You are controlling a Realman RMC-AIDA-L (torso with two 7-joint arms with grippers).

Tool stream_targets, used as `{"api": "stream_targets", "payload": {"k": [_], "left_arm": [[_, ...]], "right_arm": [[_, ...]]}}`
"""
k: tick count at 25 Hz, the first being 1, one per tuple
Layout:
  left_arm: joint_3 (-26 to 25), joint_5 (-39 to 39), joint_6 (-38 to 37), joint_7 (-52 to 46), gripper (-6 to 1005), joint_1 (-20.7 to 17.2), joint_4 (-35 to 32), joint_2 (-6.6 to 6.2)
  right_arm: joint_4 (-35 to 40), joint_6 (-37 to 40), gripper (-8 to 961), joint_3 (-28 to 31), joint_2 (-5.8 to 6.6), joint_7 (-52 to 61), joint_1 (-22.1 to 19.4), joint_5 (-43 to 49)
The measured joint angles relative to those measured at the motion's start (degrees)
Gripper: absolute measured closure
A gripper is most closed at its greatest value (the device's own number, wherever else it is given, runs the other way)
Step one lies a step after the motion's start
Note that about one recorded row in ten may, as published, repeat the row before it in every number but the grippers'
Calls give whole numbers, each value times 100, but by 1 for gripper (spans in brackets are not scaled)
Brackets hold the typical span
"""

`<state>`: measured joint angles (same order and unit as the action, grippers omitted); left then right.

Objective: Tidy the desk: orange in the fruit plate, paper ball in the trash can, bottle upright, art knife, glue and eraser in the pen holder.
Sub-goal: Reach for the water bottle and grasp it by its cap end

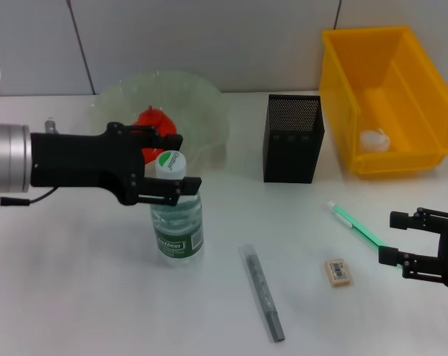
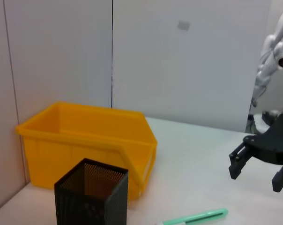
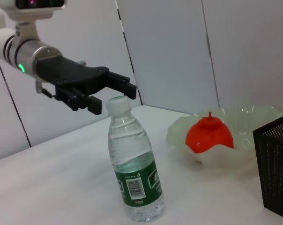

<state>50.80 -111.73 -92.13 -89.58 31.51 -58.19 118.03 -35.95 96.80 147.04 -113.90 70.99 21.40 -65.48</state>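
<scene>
- The bottle stands upright on the white table, in front of the fruit plate and to the left of the pen holder.
- The left gripper sits at the bottle's white cap, its fingers spread wide on either side; I cannot tell whether they touch it.
- The orange lies in the fruit plate, behind the bottle.
- The paper ball lies inside the yellow trash can, to the right of the pen holder.
- The glue stick lies flat in front of the pen holder; the eraser is to the glue stick's right.
- The green art knife lies slanted, in front of and to the right of the pen holder.
- The right gripper hovers with its fingers apart and empty, just right of the art knife's near end.
</scene>
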Motion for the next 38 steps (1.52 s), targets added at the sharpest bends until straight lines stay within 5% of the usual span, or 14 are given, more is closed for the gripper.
{"api": "stream_targets", "payload": {"k": [12, 38], "left_arm": [[-435, 278, 248, 1274, 207, -75, 1026, 17], [-448, 448, 579, 1757, 210, -76, 1858, 8]], "right_arm": [[0, -4, 227, 0, 9, 18, 22, 1], [0, -4, 228, 0, 9, 30, 40, 0]]}}
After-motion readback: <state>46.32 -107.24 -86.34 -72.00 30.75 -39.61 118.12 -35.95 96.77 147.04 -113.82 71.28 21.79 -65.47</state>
